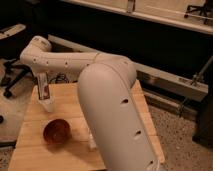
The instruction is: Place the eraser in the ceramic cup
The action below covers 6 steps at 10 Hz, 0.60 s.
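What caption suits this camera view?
Gripper shut on eraser, directly above ceramic cup beside orange-red bowl.

The wooden table [30, 142] is taken as the landmark: a light, planked top with visible seams running along its length, lit warmly from above. To its right the floor [182, 140] is speckled grey, hard-surfaced. Beyond the table's far edge a long pale rail or bench edge [165, 82] runs diagonally across the room, with a dark, unlit recess behind it. Further back, a second light-coloured counter [165, 15] crosses the upper part of the view. Left of the table stands the wheeled base of an office chair [12, 82] on a lighter patch of floor. Overall lighting is dim
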Available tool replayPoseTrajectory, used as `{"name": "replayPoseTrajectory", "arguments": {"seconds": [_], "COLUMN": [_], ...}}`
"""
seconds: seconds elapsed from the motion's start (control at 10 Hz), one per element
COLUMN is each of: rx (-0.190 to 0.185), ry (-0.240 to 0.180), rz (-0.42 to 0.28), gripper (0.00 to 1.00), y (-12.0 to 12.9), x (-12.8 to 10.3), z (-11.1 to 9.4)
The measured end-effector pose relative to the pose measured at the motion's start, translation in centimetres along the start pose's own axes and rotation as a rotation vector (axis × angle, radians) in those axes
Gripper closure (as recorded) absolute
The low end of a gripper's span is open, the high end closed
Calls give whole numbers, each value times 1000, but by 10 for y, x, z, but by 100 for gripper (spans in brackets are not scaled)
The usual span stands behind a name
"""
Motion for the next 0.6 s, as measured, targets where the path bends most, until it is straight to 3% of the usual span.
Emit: {"name": "replayPoseTrajectory", "arguments": {"seconds": [0.4, 0.6], "rx": [15, 15], "ry": [-57, -61], "rz": [7, 5], "gripper": [100, 100], "y": [-10, -17], "x": [-7, 0], "z": [10, 16]}}
